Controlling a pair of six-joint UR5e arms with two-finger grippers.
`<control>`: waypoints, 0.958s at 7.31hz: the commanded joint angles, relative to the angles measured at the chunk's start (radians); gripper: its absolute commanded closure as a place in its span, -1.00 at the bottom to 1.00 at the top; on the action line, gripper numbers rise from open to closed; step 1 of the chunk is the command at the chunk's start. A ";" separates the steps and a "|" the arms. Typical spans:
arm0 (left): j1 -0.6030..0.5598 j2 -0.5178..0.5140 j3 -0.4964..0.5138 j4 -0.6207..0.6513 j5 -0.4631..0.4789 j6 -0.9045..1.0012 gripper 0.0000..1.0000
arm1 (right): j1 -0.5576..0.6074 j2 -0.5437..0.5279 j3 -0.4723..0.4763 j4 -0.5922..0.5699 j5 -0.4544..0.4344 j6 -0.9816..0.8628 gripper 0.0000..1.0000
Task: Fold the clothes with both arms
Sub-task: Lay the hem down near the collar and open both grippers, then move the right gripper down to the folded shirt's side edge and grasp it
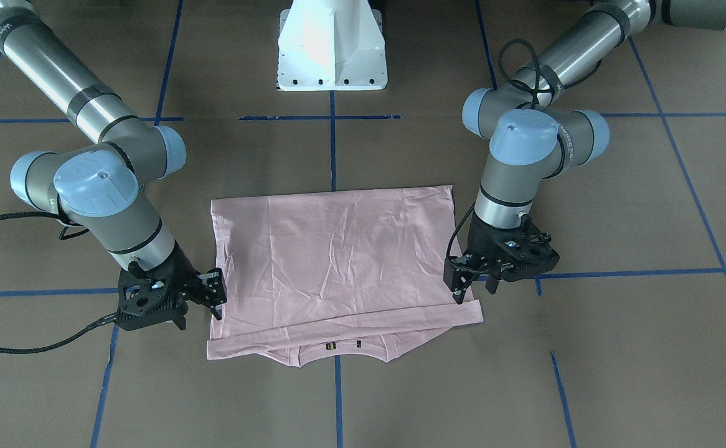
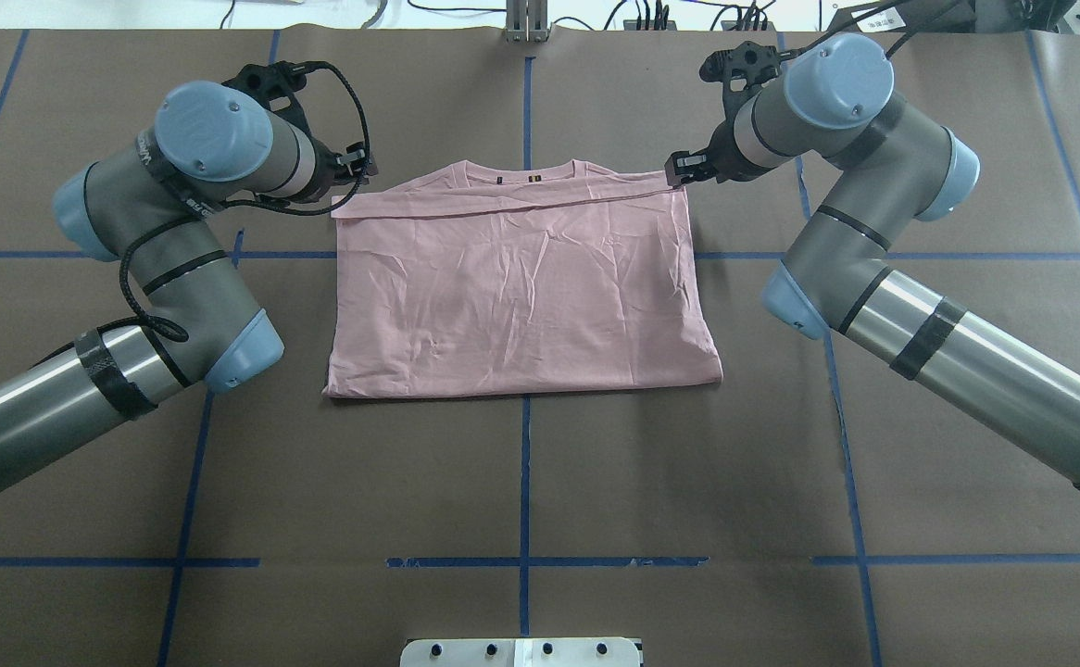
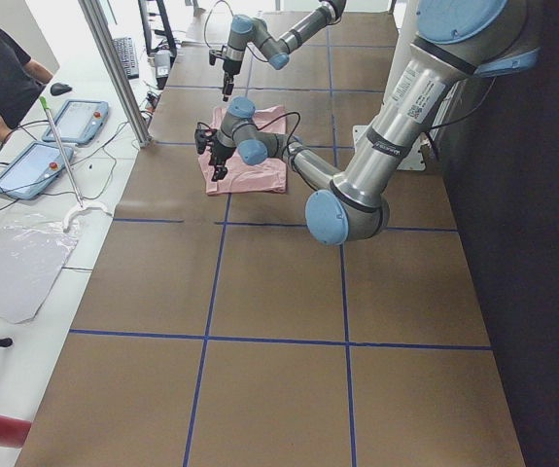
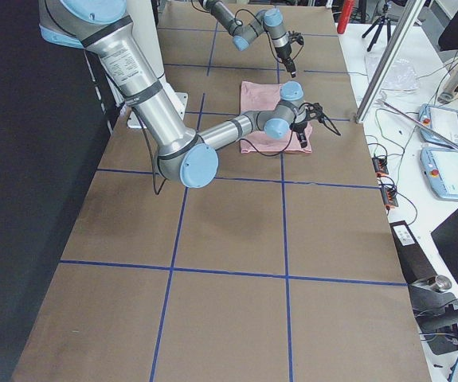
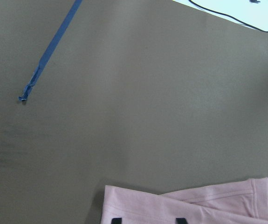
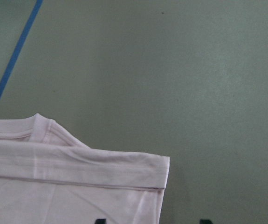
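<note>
Brown paper-covered table point(image 2: 670, 463) gridded with blue tape point(image 2: 524, 482). Folded pale pink T-shirt point(image 2: 521, 287): collar point(image 2: 526, 172) away from the white pedestal base point(image 1: 332, 46), long axis crosswise. Black left gripper point(image 1: 475, 287) and right gripper point(image 1: 200, 305) gape, empty.

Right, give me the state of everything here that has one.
T-shirt, folded in half, lying flat, plain side up, collar peeking out beyond the hem.
Left gripper, open, at one hem corner.
Right gripper, open, at the other hem corner.
</note>
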 commanded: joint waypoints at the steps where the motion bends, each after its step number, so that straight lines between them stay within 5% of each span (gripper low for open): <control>1: 0.003 -0.003 -0.005 0.005 -0.001 -0.005 -1.00 | -0.038 -0.056 0.122 -0.001 0.072 0.162 -1.00; 2: 0.003 0.000 -0.011 0.007 -0.001 -0.005 -1.00 | -0.067 -0.088 0.180 -0.017 0.075 0.265 -1.00; 4: 0.003 0.007 -0.022 0.002 -0.001 -0.008 -1.00 | -0.122 -0.093 0.291 -0.231 0.083 0.391 -1.00; 7: 0.041 0.010 -0.043 0.002 0.000 -0.078 -1.00 | -0.159 -0.197 0.345 -0.309 0.086 0.426 -1.00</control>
